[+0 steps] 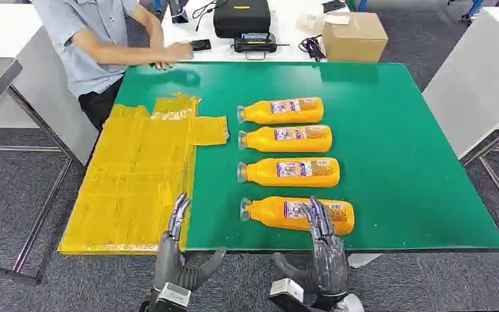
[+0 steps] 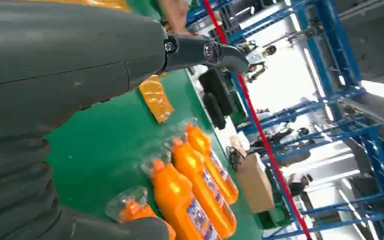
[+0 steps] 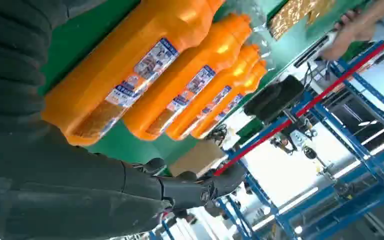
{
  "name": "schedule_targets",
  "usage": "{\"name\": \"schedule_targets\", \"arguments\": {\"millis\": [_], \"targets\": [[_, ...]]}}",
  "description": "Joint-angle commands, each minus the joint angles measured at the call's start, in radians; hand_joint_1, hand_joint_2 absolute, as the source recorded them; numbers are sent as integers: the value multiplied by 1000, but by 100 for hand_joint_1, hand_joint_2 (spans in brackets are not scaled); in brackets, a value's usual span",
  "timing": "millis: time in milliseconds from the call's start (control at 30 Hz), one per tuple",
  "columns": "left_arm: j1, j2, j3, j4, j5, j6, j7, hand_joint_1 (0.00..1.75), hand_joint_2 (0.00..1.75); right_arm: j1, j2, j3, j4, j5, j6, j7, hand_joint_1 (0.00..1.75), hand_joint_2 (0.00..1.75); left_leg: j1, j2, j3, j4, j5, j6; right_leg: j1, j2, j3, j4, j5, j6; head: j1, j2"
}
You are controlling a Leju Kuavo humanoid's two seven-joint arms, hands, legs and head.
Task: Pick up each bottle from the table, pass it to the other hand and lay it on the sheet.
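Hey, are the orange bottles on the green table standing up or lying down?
Lying down. All four orange bottles rest on their sides on the green table, caps toward the yellow sheet.

Grey carpet [image 1: 13,195] covers the floor beyond the green desk [image 1: 416,162]. Far ahead of the left robot hand [image 1: 177,250] a person [image 1: 94,39] sits at a white table [image 1: 286,32] bearing a cardboard box [image 1: 354,36] and a black case [image 1: 242,16]. Blue racking [image 2: 340,75] stands under bright light.

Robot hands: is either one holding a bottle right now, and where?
No. The right hand hovers at the nearest bottle without gripping it; the left hand is empty.
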Motion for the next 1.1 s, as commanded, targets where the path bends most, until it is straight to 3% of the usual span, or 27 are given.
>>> {"name": "schedule_targets", "arguments": {"millis": [33,633,833,1100], "targets": [[-52,-20,-67,107,-6,4,-37,0,175,-7,-24,-12,24,26,-2,24,0,175,3,0,5,0,-2,-3,3,-1,6,-2,-2,-4,0,0],[-58,-25,-25,105,28,4,-36,0,175,-18,-75,-58,42,137,50,137,0,175,2,0,3,0,-1,-2,2,-1,4,-1,-1,-3,0,0],[-70,-20,-32,119,33,3,-19,0,175,-42,-118,-76,151,274,60,269,0,175,2,0,4,-1,-1,-2,2,-1,5,-2,-1,-3,0,0],[-88,-3,-72,124,64,3,-17,0,175,-99,-138,-122,219,270,66,243,0,175,2,2,5,-1,-1,-2,2,1,5,-2,0,-3,0,0]]}}
